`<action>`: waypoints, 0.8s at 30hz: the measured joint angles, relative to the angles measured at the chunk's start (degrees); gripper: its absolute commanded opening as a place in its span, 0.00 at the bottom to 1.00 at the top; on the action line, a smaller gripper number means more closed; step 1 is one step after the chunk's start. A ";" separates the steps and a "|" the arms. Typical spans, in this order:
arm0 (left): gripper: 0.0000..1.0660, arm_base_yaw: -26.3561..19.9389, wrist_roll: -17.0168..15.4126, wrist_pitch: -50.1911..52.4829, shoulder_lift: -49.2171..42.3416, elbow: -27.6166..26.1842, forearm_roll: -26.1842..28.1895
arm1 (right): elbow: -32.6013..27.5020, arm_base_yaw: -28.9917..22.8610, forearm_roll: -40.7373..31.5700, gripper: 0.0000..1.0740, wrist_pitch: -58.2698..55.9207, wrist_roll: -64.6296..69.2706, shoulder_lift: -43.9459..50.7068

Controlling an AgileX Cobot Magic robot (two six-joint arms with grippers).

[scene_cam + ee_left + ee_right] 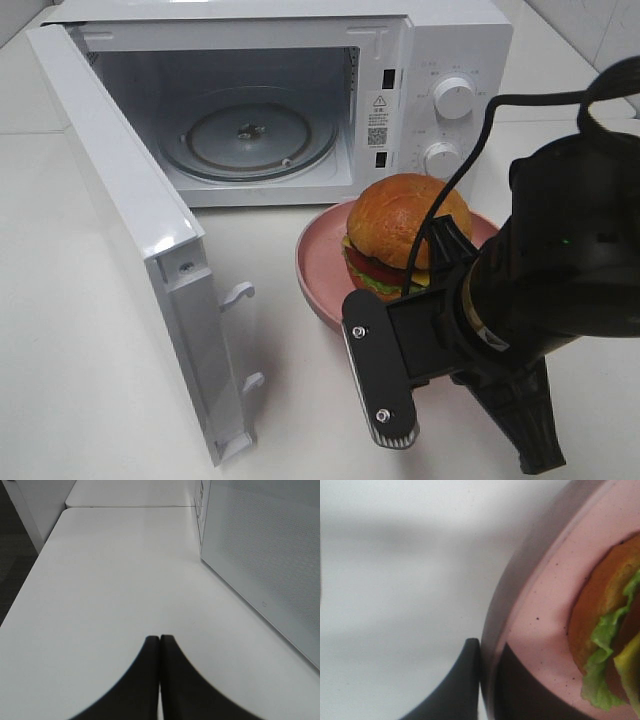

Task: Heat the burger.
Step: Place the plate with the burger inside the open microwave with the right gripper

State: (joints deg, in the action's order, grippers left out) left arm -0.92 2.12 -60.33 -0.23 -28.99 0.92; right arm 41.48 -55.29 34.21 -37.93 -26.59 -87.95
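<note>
Right wrist view: the right gripper (489,647) is closed on the raised rim of the smooth, speckled pink plate (540,605), one finger outside and one inside. The burger (600,620), with frilled lettuce under its bun, sits on the plate. The left gripper (160,642) is closed and empty. The plate looks gripped for loading. Next comes a level lift into the open microwave (440,60), onto its round glass turntable (250,140).

A white table (80,330) is filling the scene, butting against a second white top (130,495) along a thin seam. Behind, pale tiles (600,35) are showing, dark floor (12,565) is lying beside, soft light is glancing off the surfaces
</note>
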 measured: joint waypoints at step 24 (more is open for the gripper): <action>0.00 0.00 0.00 0.00 0.00 0.00 0.00 | -0.11 7.05 2.46 0.00 17.13 -15.76 0.00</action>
State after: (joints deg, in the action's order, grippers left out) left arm -0.92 2.12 -60.33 -0.23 -28.99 0.92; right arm 41.37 -48.24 36.67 -20.80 -42.34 -87.95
